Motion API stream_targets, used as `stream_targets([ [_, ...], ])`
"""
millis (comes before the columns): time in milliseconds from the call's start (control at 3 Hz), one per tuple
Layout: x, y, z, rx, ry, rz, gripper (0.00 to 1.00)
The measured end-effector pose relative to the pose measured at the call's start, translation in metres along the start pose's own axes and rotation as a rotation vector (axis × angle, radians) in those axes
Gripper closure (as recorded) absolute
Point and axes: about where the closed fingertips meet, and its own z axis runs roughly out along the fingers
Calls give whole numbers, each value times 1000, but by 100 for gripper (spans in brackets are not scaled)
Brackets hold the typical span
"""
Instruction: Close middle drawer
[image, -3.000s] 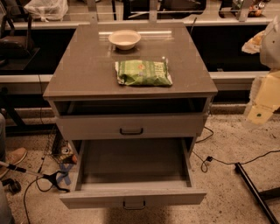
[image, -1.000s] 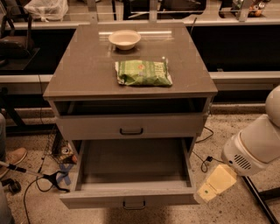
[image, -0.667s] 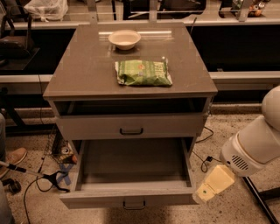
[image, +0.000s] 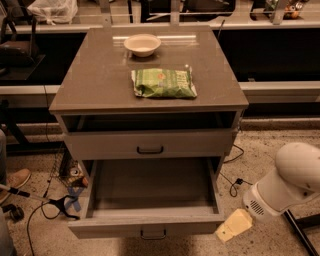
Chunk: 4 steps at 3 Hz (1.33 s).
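The middle drawer (image: 150, 226) is pulled far out of the grey cabinet (image: 100, 85). Its wide deep tray is empty, and a small dark bar handle (image: 153, 233) sits on its low flat front. Above it, a taller-fronted drawer (image: 150, 142) with a dark handle is nearly in. My gripper (image: 234, 225), a pale yellowish tip on the white arm (image: 285, 187), is low at the right, just beside the front right corner of the middle drawer. Whether it touches the drawer front cannot be told.
A white bowl (image: 142, 44) and a green snack bag (image: 164, 83) lie on the cabinet top. Cables and clutter (image: 65, 200) lie on the floor at the left, and a cable (image: 235, 187) at the right. Dark shelving runs behind.
My arm has come down from the right edge to the drawer's front right corner and edged slightly left. The drawer has not moved.
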Motion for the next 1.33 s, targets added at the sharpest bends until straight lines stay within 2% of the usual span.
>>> stream_targets([
  [333, 13, -19, 52, -27, 14, 78, 18],
  [667, 21, -31, 98, -60, 12, 124, 42],
  [1000, 25, -44, 140, -83, 11, 151, 64],
  [1333, 18, -56, 176, -89, -13, 165, 87],
])
